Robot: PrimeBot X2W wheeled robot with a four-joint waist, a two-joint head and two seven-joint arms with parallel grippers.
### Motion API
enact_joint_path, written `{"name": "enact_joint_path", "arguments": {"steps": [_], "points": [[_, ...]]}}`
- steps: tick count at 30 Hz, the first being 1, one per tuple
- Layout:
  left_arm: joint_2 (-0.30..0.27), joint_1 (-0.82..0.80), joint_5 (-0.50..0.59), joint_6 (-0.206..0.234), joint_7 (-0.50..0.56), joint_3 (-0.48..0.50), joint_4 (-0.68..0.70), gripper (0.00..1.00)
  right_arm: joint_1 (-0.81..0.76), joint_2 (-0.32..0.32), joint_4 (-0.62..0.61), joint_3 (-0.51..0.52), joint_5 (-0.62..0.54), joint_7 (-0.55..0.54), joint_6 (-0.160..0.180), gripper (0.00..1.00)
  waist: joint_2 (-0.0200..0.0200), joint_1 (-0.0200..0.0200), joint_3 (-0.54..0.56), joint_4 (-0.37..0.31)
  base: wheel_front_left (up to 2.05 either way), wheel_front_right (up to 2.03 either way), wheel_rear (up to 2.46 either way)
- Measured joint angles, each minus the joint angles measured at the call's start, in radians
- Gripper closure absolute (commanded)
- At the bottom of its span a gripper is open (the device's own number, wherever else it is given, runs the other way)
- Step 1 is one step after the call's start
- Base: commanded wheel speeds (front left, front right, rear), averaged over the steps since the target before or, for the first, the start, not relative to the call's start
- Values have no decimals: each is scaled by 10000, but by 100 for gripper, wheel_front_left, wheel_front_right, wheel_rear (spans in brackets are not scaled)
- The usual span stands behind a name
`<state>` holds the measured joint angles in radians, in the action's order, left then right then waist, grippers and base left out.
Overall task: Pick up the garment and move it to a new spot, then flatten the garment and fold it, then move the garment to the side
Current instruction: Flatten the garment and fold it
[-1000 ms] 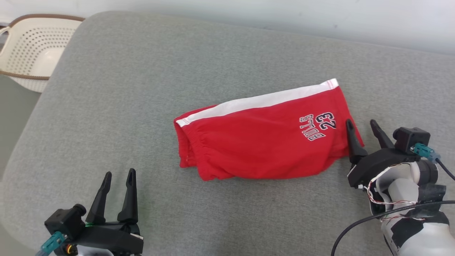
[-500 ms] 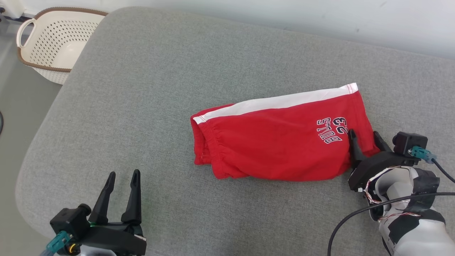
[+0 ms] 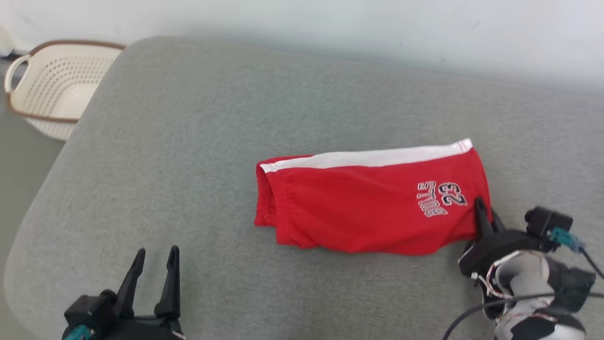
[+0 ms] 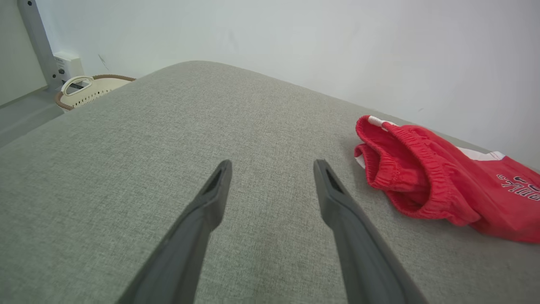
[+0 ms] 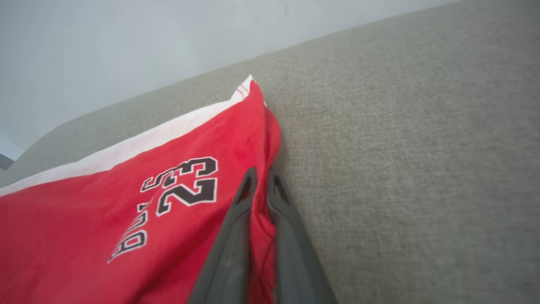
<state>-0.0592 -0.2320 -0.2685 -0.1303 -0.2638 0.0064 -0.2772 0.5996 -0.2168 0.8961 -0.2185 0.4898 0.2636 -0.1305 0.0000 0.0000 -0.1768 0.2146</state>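
Observation:
The garment (image 3: pixel 373 203) is a pair of red shorts with a white side stripe and "BULLS 23" lettering, folded and lying on the grey cushion (image 3: pixel 188 141). Its right hem edge is pinched between the two fingers of my right gripper (image 3: pixel 483 212). The right wrist view shows that gripper (image 5: pixel 262 177) shut on a fold of the red garment (image 5: pixel 126 202) beside the number. My left gripper (image 3: pixel 155 257) stands open at the lower left, well clear of the cloth. From the left wrist, that gripper (image 4: pixel 272 166) is open over bare cushion, with the garment's waistband (image 4: pixel 422 169) to its right.
A cream perforated laundry basket (image 3: pixel 47 89) with a brown rim sits on the floor beyond the cushion's left corner. A pale wall (image 3: pixel 330 23) runs behind the cushion. Bare grey cushion stretches left of the garment and in front of it.
My right gripper has gone from open astride the garment's right edge to shut on it. The head camera has shifted. The left gripper stays open.

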Motion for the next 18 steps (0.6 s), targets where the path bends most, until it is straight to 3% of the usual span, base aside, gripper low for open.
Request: {"name": "enact_joint_path", "arguments": {"steps": [5, 18], "points": [[-6, 301, 591, 0, 0, 341, -17, 0, -895, 397, -765, 773, 247, -2, 0, 100, 0, 0, 314, -413, 0, 0, 0], [42, 1146, 1335, 0, 0, 1145, -31, 0, -2824, 1191, -1923, 1338, 205, -2, 0, 100, -1, -1, 1210, -1579, 0, 0, 0]]}}
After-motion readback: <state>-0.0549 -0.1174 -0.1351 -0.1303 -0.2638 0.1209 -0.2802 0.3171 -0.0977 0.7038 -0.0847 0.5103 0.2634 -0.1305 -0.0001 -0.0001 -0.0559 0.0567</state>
